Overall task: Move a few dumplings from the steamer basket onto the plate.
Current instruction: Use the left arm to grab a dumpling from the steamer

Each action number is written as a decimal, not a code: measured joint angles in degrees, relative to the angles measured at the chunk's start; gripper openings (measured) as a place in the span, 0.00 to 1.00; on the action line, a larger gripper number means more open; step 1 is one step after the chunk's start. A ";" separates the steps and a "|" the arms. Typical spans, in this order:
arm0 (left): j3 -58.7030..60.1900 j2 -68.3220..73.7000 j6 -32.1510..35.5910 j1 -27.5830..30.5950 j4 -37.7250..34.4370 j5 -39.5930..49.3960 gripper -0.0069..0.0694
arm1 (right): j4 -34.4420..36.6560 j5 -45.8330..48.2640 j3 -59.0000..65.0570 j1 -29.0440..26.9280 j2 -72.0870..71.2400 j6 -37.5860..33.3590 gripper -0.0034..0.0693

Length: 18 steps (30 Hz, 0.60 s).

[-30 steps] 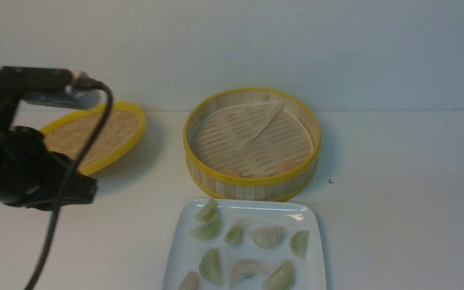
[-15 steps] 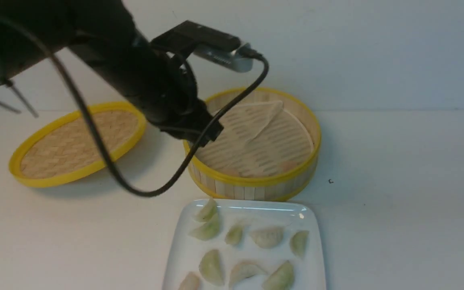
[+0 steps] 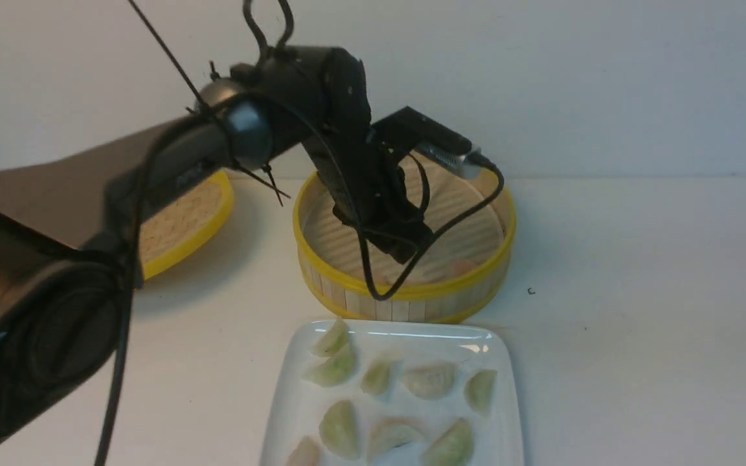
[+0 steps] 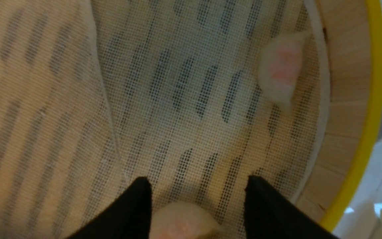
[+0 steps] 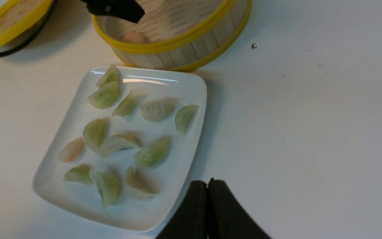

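Pink-tinted and translucent, the nearer dumpling (image 4: 181, 222) lies on the liner (image 4: 177, 83) inside the steamer basket (image 4: 373, 99), directly between the spread jaws of my left pincer (image 4: 197, 181). Neither fingertip appears to touch it, though the wrist view cuts off its lower part. A second dumpling (image 4: 280, 74) rests well apart from the first, close to the basket wall. My right pincer (image 5: 207, 182) hangs near the plate with its jaws pressed together, holding nothing. Hazard 1: the liner is a thin mesh sheet that appears doubled over on one side. Fingertips set too low may pinch it along with the dumpling and drag the sheet, and the second dumpling on it, upward. Hazard 2: the skin looks soft and slick. Too hard a closure may tear or squash it; too light a closure may let it slip during the lift over the yellow rim. Hazard 3: the plate (image 3: 506, 395), just in front of the basket, already carries many green dumplings (image 5: 153, 152) and some paler ones. Bare surface is scarce, so a careless release may land on a neighbour or slide off near the edge.
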 joint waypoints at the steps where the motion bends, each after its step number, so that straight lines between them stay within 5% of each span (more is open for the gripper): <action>1: -0.06 0.93 -1.15 0.00 0.00 0.00 0.64 | 0.00 0.22 0.00 0.00 0.00 0.00 0.03; 7: -0.46 3.22 -3.28 0.00 0.13 1.57 0.77 | 0.00 0.90 -0.05 0.00 0.00 0.00 0.03; 18: -1.02 4.49 -4.28 0.00 0.91 1.56 0.72 | -0.05 0.94 -0.05 0.00 0.00 0.00 0.03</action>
